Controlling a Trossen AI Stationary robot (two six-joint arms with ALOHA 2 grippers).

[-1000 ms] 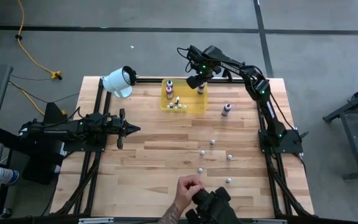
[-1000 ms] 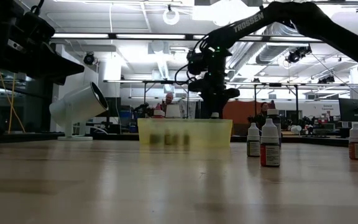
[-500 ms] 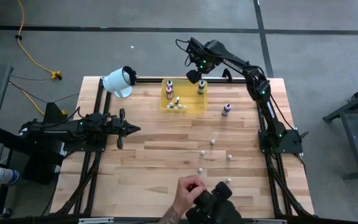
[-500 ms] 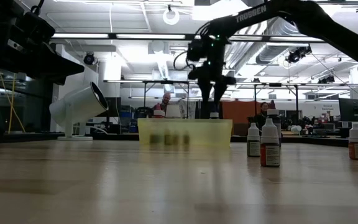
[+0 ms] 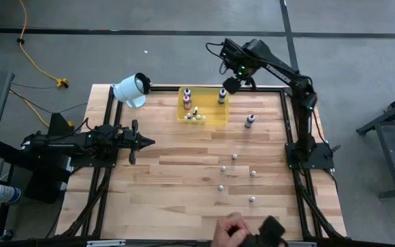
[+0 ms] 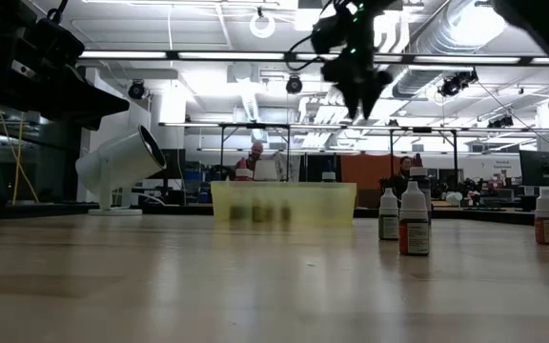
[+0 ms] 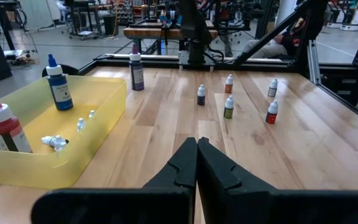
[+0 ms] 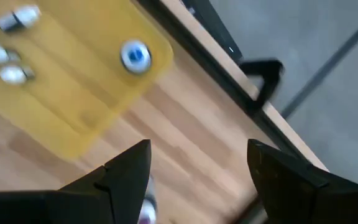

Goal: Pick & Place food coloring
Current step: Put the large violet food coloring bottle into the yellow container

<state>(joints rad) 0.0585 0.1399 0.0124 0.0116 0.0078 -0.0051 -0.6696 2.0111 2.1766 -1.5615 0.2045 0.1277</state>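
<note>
The yellow tray (image 5: 211,118) holds a blue-bodied bottle (image 5: 221,96), a pink one (image 5: 186,103), a purple one (image 5: 187,91) and some tiny whitish droppers (image 5: 196,115). A purple bottle (image 5: 250,121) stands on the table to the tray's right. Several small droppers (image 5: 234,156) stand scattered toward the near edge. My right gripper (image 5: 230,84) hangs open high above the table's far edge, beyond the tray; its wrist view looks down on the blue bottle's cap (image 8: 135,55). My left gripper (image 5: 146,143) waits shut at the table's left.
A big white cylinder (image 5: 132,89) lies at the far left corner. A person's hand (image 5: 233,230) with a dark object (image 5: 273,228) is at the near edge. Bare wood lies between the left gripper and the droppers.
My right gripper has risen from just above the blue bottle in the tray, moving up and toward the far right, to just beyond the tray. The blue bottle stays standing in the tray. The person's hand has drawn back to the near edge.
</note>
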